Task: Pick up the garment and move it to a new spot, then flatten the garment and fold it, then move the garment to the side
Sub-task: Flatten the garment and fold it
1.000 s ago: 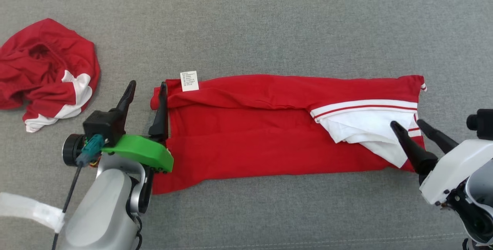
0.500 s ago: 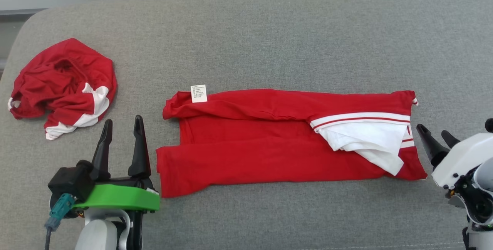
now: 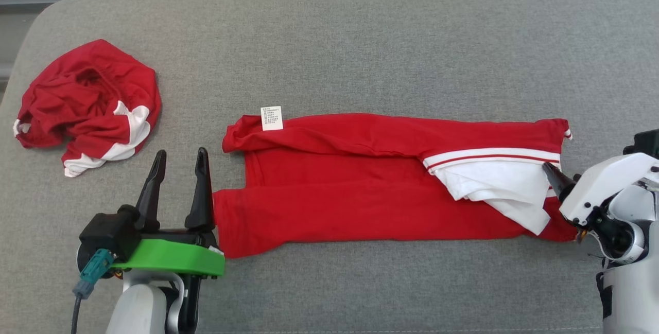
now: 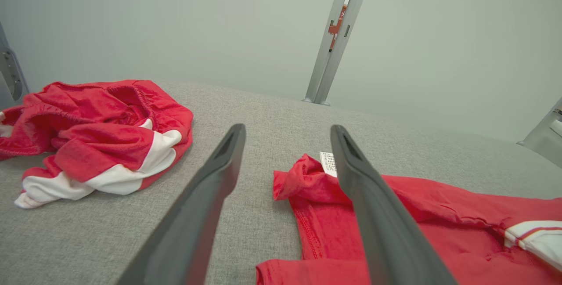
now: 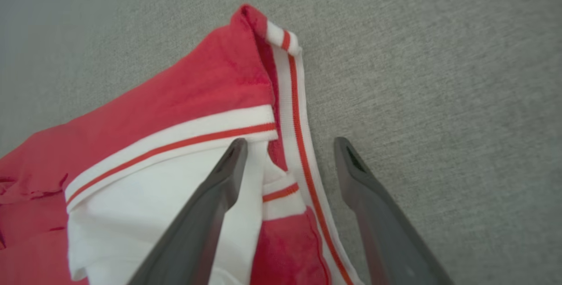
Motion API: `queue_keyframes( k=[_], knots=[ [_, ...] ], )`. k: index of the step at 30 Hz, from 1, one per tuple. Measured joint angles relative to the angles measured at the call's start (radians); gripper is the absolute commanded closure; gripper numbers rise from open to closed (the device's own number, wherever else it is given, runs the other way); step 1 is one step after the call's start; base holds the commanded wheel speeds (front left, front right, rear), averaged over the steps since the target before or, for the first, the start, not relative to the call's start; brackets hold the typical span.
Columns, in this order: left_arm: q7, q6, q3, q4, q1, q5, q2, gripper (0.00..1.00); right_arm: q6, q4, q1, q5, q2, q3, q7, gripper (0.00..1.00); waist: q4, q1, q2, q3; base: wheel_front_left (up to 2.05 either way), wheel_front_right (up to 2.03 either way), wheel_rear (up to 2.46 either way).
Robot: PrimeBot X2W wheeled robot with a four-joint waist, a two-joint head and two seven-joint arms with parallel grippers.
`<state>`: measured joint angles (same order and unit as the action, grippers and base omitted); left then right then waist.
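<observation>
Right gripper has advanced, fingers spread, astride the garment at 3 o'clock (left gripper likewise spread).

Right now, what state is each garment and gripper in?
Folded garment: flat, folded lengthwise, white fabric showing at its right end.
Crumpled garment: bunched in a heap.
Left gripper: open, empty, beside the folded garment.
Right gripper: open, straddling the folded garment's striped edge.

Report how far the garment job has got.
Done: the red garment lies flattened, folded lengthwise into a strip. In hand: the right gripper, open, straddles its striped edge; the left gripper is open beside the other end. Left: probably fold it across, then move it aside.
</observation>
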<state>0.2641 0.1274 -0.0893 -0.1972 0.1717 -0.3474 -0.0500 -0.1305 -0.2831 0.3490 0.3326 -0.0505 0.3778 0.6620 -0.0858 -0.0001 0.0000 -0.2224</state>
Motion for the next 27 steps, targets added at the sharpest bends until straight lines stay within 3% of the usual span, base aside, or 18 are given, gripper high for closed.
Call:
queue_keyframes(
  k=[5,11,18,19,20,21,27],
  knots=[
    [0.000,0.000,0.006,0.005,0.015,0.001,0.000,0.00,0.000,-0.071,0.031,-0.003,0.001,-0.025,-0.002,0.00,-0.009,0.0000,0.0001,-0.017,0.00,0.00,0.00],
    [0.000,0.000,0.003,0.009,0.018,-0.006,0.000,0.00,-0.002,-0.099,0.046,-0.119,0.001,-0.017,0.025,0.00,-0.016,0.0000,0.0000,-0.028,0.00,0.00,0.00],
    [0.000,0.001,-0.004,0.008,0.018,-0.012,0.000,0.00,-0.001,-0.111,0.067,-0.164,-0.003,-0.040,0.096,0.02,-0.017,0.0000,0.0000,-0.037,0.00,0.00,0.00],
    [0.000,0.001,-0.004,0.008,0.018,-0.013,0.000,0.00,-0.001,-0.113,0.072,-0.164,-0.006,-0.047,0.105,0.51,-0.016,0.0000,0.0000,-0.039,0.00,0.00,0.00],
    [0.000,0.001,-0.003,0.008,0.019,-0.016,0.000,0.00,-0.001,-0.115,0.079,-0.160,-0.008,-0.056,0.107,0.91,-0.015,0.0000,0.0000,-0.042,0.00,0.00,0.00],
    [0.000,0.001,-0.002,0.008,0.020,-0.018,0.000,0.00,0.000,-0.119,0.085,-0.159,-0.010,-0.064,0.107,1.00,-0.014,0.0000,0.0000,-0.045,0.00,0.00,0.00],
    [0.000,0.000,0.020,0.011,0.030,-0.020,0.000,0.00,-0.003,-0.136,0.114,-0.201,0.003,-0.066,0.063,1.00,-0.001,0.0000,0.0000,-0.054,0.00,0.00,0.00]
  ],
)
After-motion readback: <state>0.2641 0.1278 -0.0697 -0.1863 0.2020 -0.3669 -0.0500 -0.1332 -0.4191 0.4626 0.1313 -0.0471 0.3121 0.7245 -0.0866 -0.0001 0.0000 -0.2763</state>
